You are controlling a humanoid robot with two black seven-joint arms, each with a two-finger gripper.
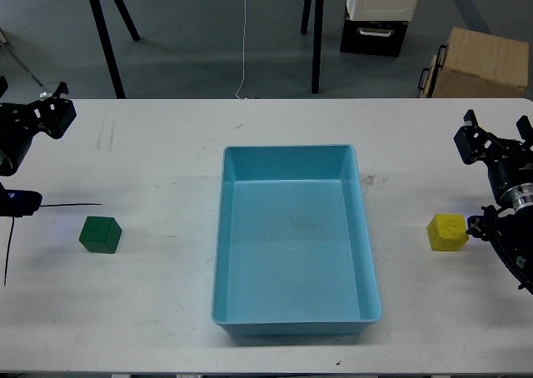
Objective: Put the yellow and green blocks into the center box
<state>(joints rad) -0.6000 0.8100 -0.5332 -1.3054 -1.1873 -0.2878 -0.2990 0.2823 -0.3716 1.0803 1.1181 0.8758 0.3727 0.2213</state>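
The light-blue center box sits mid-desk, nothing in it. I see the dark green block well off to its left and the yellow block to its right, both on the desk. My left hand hovers above and beyond the green block, grip unreadable. My right hand is spread wide, holding nothing, up beyond the yellow block.

A white surface fills the frame, carrying a light-blue tray at center, a green block at left and a yellow block at right.
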